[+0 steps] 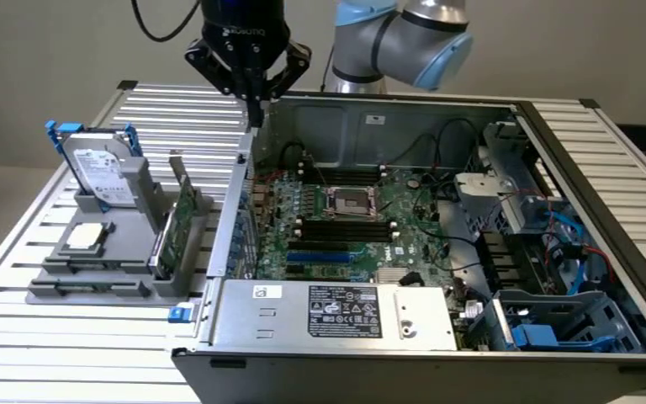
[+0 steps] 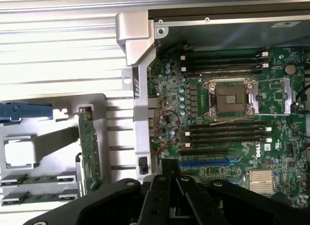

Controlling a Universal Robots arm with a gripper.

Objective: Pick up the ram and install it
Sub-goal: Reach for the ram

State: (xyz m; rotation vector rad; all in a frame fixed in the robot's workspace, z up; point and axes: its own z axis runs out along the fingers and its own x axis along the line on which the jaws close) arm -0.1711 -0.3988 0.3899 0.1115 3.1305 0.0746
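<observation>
Green ram (image 2: 38, 179) seemingly sits in holder (image 1: 98, 290); closed hand (image 1: 253, 109) well apart.

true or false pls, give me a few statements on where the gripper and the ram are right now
1. The gripper is shut and empty. True.
2. The ram is seated in the motherboard. False: it lies in the grey holder.
3. A hard drive stands upright in that holder. True.
4. A cooler covers the CPU socket. False: the socket is bare.
</observation>
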